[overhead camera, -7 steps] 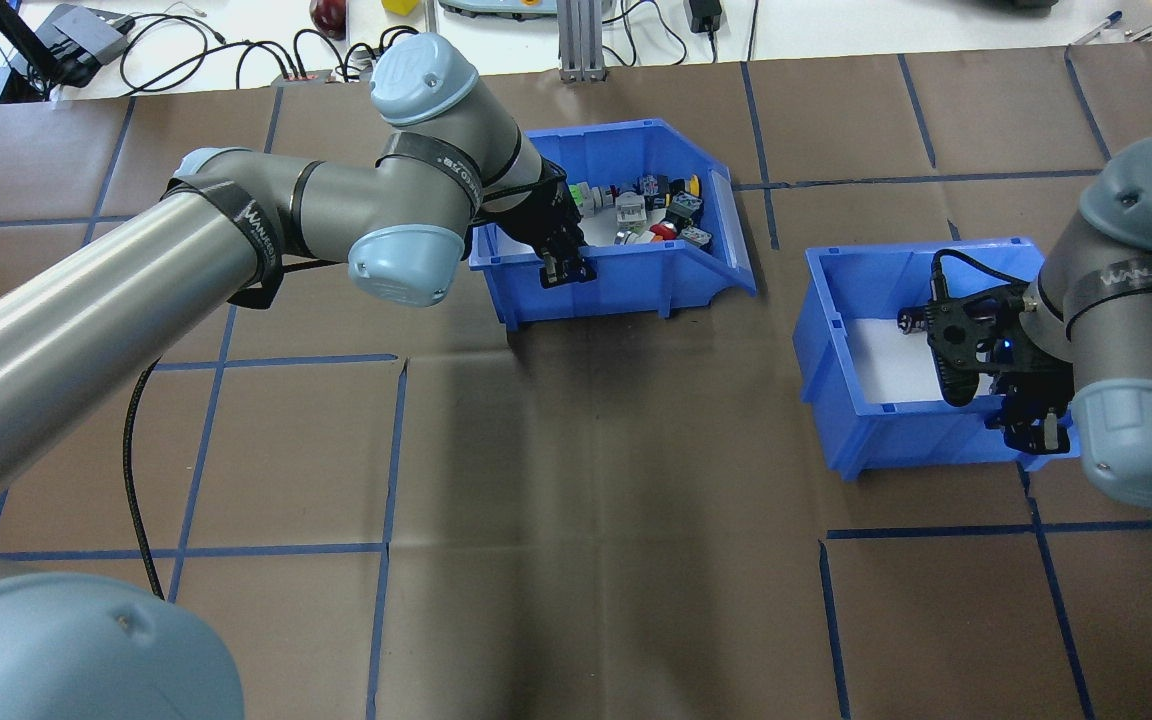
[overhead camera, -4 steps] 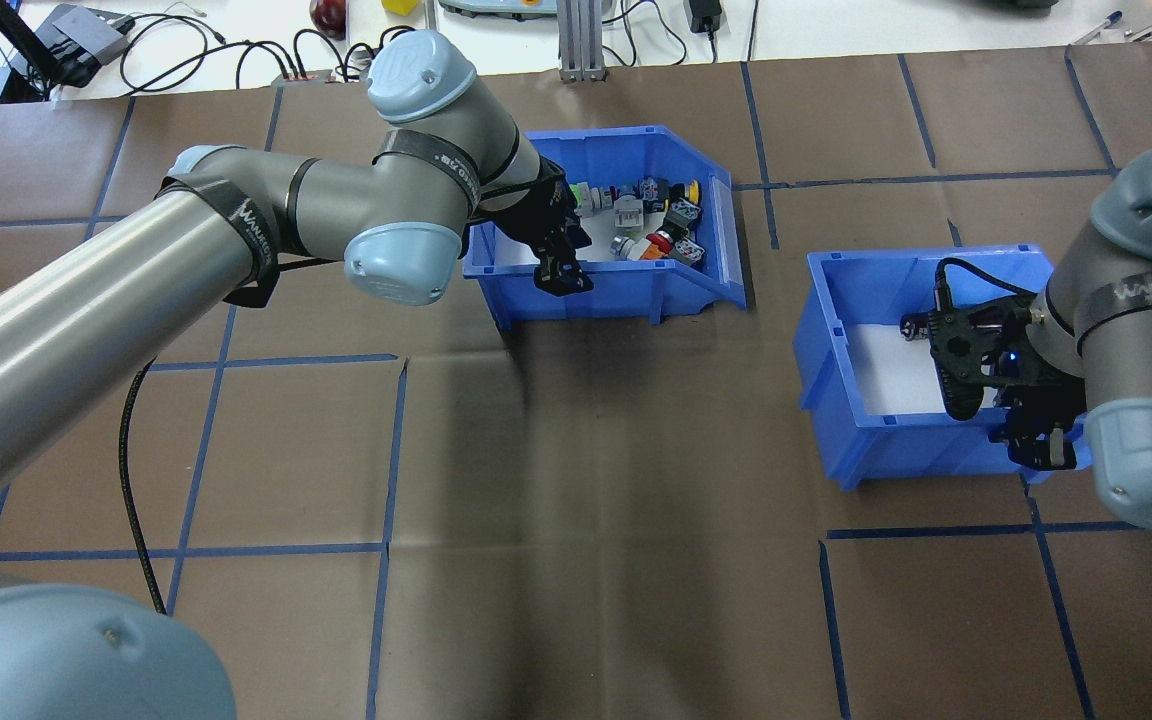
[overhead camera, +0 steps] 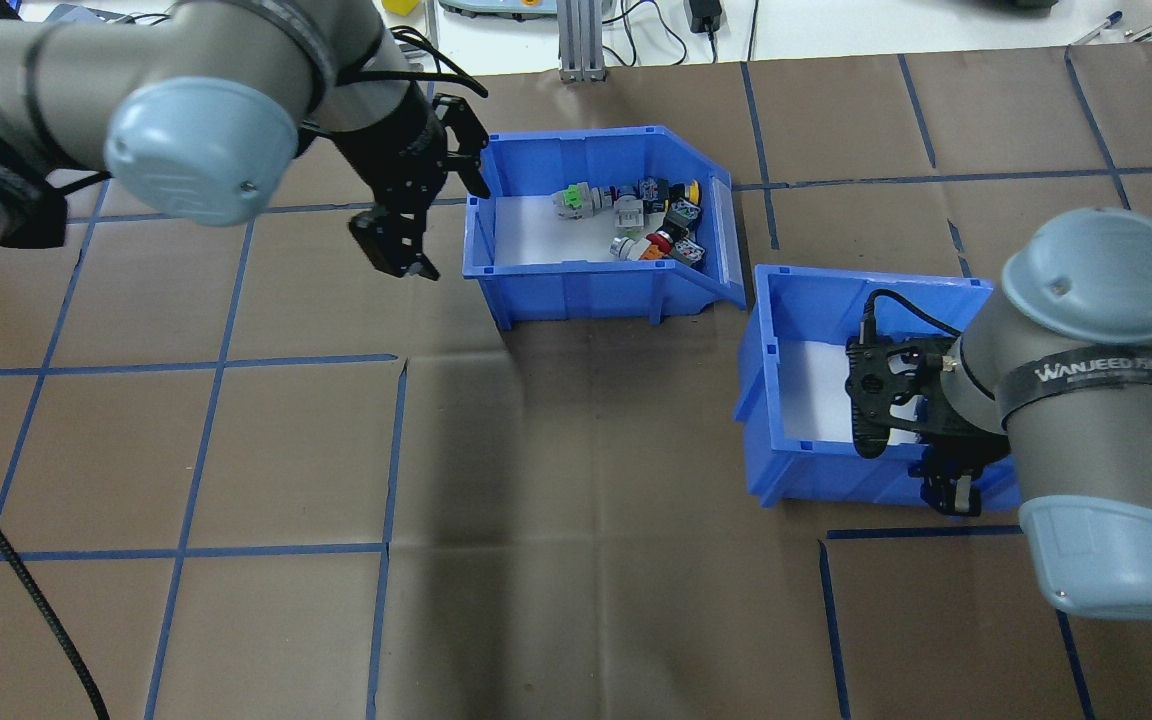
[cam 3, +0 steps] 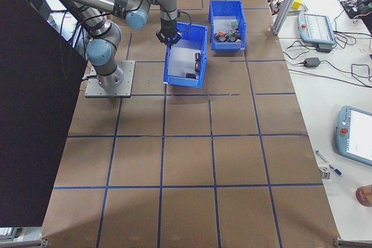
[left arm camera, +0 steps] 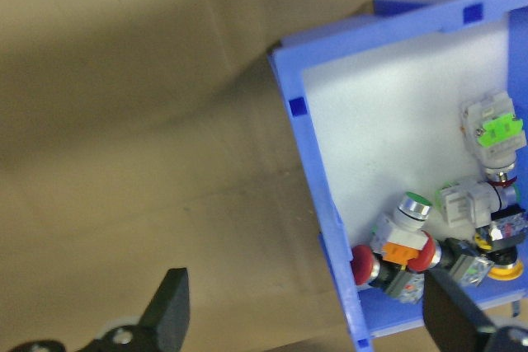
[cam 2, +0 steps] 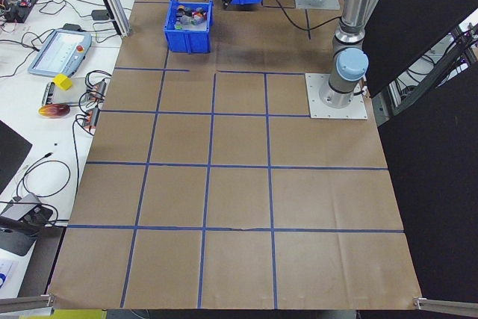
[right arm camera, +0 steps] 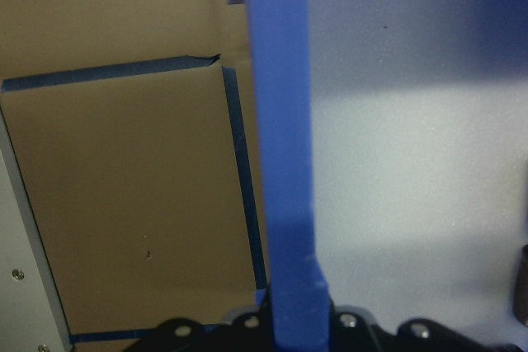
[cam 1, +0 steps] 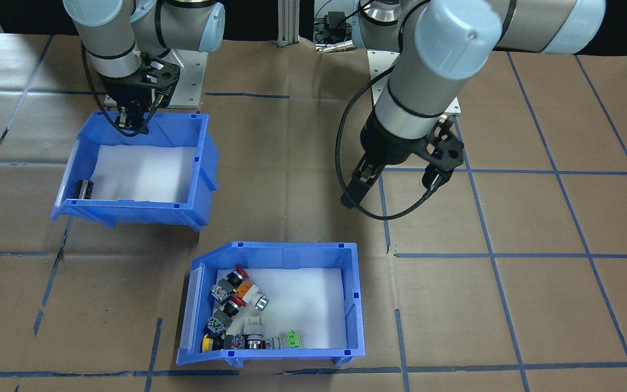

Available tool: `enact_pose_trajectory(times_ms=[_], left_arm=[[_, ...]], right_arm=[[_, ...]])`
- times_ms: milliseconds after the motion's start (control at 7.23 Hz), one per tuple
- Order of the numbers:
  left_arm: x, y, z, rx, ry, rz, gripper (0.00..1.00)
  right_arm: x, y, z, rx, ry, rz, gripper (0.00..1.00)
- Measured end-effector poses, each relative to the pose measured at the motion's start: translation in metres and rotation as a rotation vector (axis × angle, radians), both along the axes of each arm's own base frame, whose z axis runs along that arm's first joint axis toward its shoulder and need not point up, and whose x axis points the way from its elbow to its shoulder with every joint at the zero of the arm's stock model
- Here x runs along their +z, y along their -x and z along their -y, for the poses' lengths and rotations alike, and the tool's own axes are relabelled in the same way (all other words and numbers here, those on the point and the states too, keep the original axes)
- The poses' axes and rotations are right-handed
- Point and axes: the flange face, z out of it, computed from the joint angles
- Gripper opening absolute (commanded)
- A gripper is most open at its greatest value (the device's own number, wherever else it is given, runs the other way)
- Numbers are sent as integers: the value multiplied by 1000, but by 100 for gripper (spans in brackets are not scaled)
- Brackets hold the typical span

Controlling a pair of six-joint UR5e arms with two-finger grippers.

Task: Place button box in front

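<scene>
The button box (overhead camera: 586,285) is a blue bin with a white liner and a cluster of coloured push-buttons (overhead camera: 651,225) at its sloped end. It rests on the brown table, seen also in the front view (cam 1: 352,305) and the left wrist view (left arm camera: 318,179). My left gripper (overhead camera: 396,250) hovers open just left of the box, apart from it, its fingers (left arm camera: 169,315) wide with nothing between. My right gripper (overhead camera: 951,492) is shut on the near wall of a second blue bin (overhead camera: 826,478), whose wall (right arm camera: 280,121) runs between its fingers.
The second bin (cam 1: 128,212) holds a dark cylinder (cam 1: 84,190) on white foam and stands close to the button box's sloped end. Cables and devices (overhead camera: 86,40) lie beyond the table's far edge. Blue tape lines (overhead camera: 286,360) grid the brown surface.
My left gripper let go of the button box's near wall and rose away to the left. My right gripper dragged its bin leftward, closer to the button box.
</scene>
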Motion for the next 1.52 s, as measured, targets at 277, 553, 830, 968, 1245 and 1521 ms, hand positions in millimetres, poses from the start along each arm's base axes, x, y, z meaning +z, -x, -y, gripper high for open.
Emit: enact_pose_trajectory(times_ms=[277, 553, 830, 968, 1245, 1521], left_arm=[[40, -39, -25, -385, 26, 32, 99], [71, -56, -49, -706, 101, 42, 99], [87, -67, -68, -860, 139, 53, 99], [89, -72, -72, -905, 127, 76, 99], [89, -80, -73, -985, 101, 132, 99], [90, -82, -72, -999, 101, 144, 99]], right_arm=[[-1, -56, -21, 12, 21, -1, 4], [-7, -110, -43, 69, 51, 2, 5], [-16, -160, -71, 117, 75, 6, 5], [-22, -176, -82, 133, 76, 6, 5], [-35, -192, -87, 126, 70, 4, 8], [-47, -197, -84, 93, 51, -7, 50]])
